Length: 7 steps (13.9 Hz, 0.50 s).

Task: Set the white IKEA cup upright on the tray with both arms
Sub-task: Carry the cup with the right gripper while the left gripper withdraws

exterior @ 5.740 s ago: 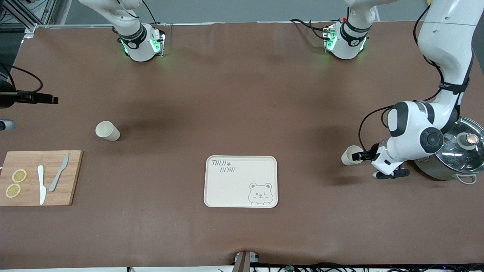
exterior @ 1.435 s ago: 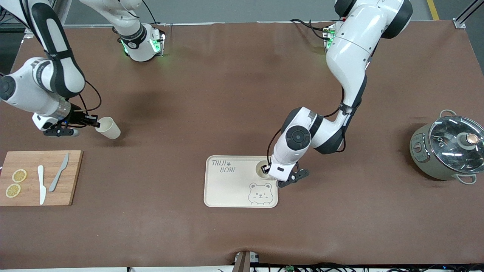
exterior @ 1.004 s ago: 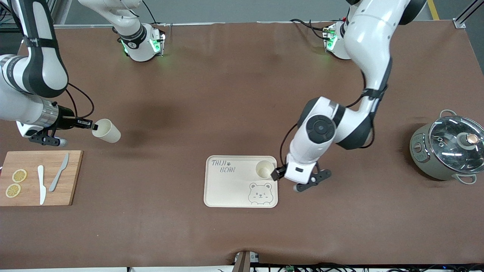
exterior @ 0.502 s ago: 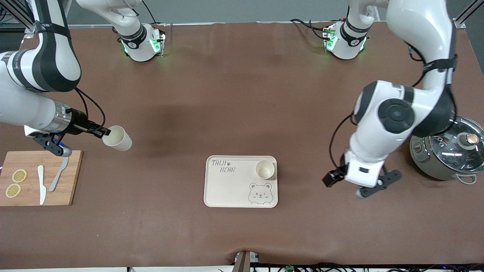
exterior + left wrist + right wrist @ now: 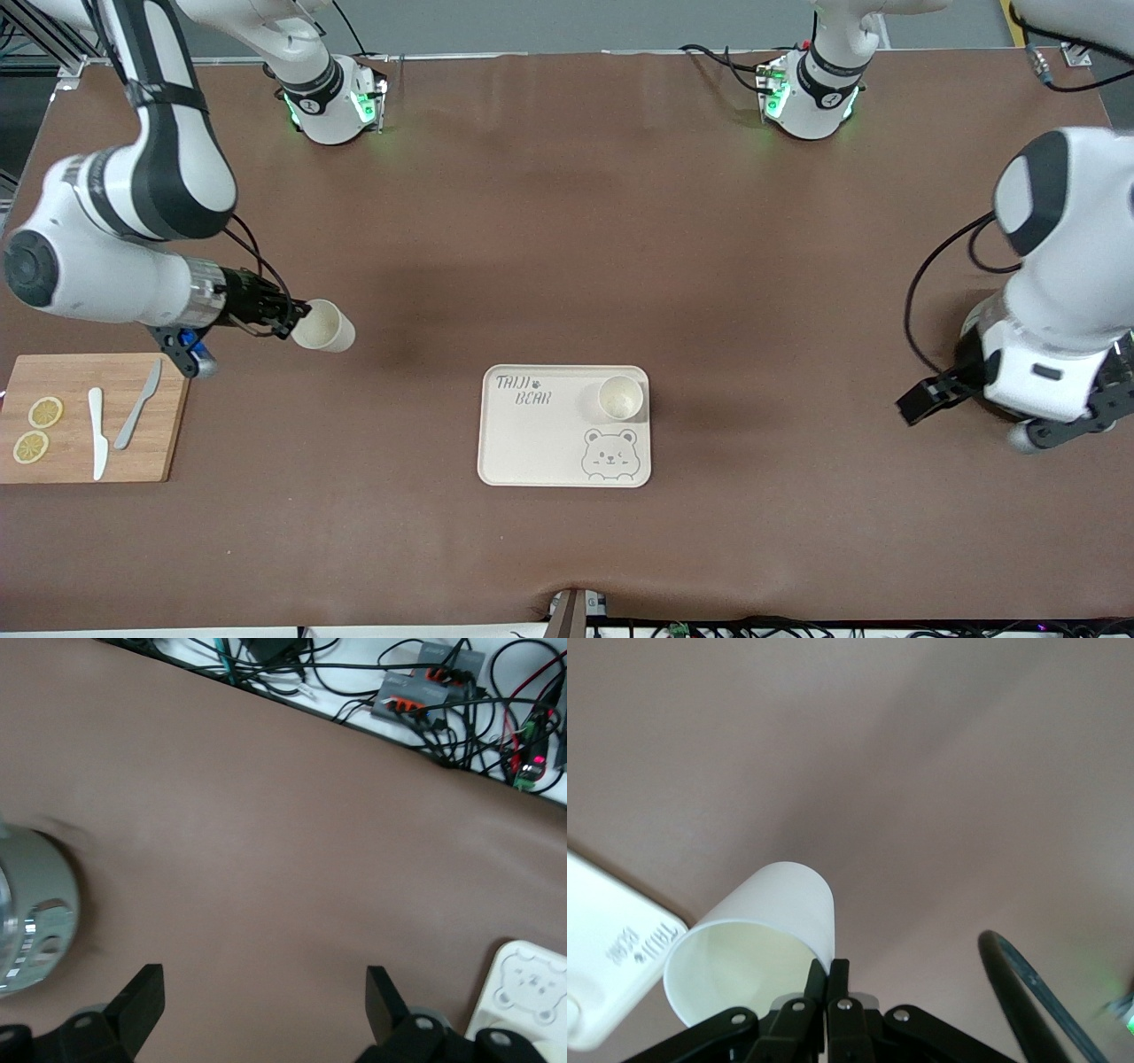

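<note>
Front view: right fingers pinch tilted cup rim; left fingers spread, empty.

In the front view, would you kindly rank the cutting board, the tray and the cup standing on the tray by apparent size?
1. Cutting board and tray: look alike in area, so unranked.
2. Cup on the tray: clearly smallest.

Cream tray — grey bear face and lettering — on a plain brown table.
</note>
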### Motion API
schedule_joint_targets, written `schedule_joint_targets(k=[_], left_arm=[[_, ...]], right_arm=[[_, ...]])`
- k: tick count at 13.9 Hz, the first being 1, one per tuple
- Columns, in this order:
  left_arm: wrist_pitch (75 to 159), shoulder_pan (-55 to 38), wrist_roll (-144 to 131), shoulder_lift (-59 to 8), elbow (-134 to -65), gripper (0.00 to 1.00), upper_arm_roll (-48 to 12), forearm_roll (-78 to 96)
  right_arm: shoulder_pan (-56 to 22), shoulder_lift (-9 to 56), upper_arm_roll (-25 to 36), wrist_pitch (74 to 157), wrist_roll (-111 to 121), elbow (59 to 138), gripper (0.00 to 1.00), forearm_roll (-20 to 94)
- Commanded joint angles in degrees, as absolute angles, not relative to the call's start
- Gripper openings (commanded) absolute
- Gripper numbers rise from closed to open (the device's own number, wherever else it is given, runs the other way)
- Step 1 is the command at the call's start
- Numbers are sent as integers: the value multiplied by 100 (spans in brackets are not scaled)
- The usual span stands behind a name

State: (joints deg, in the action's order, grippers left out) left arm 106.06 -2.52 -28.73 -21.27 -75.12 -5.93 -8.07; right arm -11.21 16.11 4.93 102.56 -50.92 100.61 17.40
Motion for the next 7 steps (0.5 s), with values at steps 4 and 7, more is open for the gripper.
schedule_joint_targets(k=[4, 7], left_arm=[[9397, 325, -1661, -1223, -7699, 100, -677, -809], [8992, 360, -1635, -968, -7690, 100, -677, -809]], right_arm=[[-1677, 2784, 536, 10317, -6996, 8791, 0, 2794], [-2187, 3242, 536, 11448, -7529, 8666, 0, 3276]])
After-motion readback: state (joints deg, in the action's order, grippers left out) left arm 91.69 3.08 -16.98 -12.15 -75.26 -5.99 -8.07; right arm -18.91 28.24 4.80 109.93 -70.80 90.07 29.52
